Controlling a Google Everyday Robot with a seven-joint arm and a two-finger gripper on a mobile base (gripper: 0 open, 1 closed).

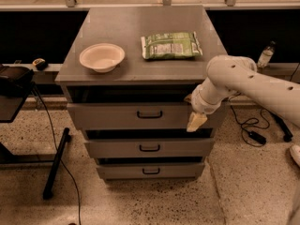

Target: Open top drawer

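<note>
Grey cabinet [140, 25] carried three drawers, and the top drawer [108, 116], just under the cabinet's surface, stood slightly out. One gripper [196, 121] hung at its front's right end; it was partly open. One bowl [101, 56] and one green packet [171, 45] lay above.

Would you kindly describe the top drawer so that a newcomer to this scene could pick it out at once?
Find the grey cabinet at the centre of the view, with a bowl and a green packet on top. The top drawer sits directly beneath that top, the gripper at its right end. Of three black-handled drawers, it is highest, widest and tallest-fronted.
</note>
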